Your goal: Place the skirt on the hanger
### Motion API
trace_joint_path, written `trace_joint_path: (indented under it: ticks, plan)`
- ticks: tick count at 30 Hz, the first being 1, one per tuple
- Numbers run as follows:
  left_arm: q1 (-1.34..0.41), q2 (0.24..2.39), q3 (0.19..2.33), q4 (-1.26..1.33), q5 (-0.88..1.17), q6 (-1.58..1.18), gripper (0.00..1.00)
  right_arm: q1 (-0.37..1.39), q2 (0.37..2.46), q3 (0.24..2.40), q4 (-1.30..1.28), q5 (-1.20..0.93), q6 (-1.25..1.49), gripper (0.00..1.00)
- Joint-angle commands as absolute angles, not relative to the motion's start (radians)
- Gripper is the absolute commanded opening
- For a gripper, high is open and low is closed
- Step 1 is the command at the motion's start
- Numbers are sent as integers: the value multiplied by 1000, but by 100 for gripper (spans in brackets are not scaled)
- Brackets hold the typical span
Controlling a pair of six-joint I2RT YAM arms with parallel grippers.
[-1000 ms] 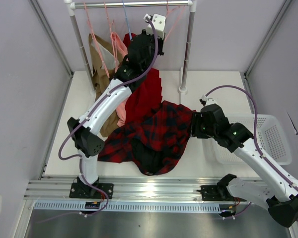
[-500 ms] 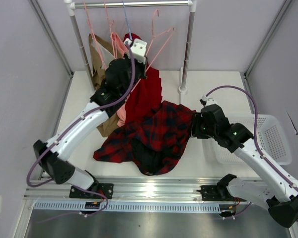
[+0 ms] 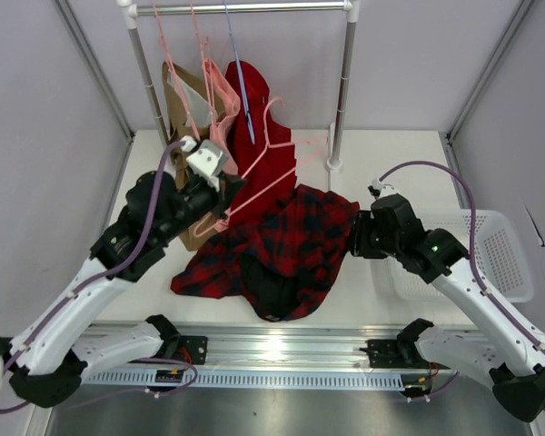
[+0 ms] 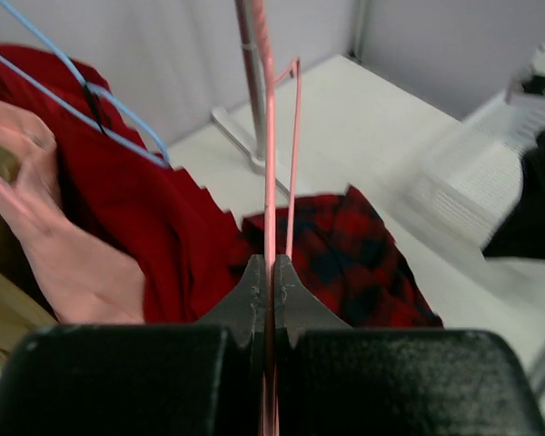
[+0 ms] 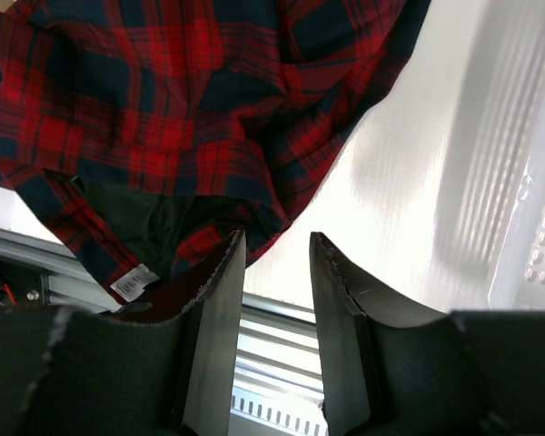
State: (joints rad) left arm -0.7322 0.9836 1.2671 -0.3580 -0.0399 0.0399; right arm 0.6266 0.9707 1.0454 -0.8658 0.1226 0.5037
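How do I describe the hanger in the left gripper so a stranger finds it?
Below the clothes rail, before the plain red garment, a thin pale-pink hanger slants down into the left gripper. Unlike the blue hanger, it is off the rail.

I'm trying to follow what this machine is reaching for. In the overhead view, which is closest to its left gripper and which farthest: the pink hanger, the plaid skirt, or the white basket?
From the left gripper:
1. pink hanger: clamped between its fingers, so nearest.
2. plaid skirt: on the table just to its right and slightly nearer the arm bases.
3. white basket: at the far right edge of the table, beyond the other arm.
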Motion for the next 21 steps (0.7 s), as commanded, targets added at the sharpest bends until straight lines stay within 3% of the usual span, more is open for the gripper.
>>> trace_joint_path:
  ticks: [1,9,21]
  plan:
    - [-742,875,1209,-523,70,-44,0,624,933,1016,-876,84,502,40]
    - [-747,712,1114,-689,159,-103,0,629,933,916,-838,63,526,39]
    - [-749,678,1109,-926,322,-84,0,641,966,851,-755,11,552,38]
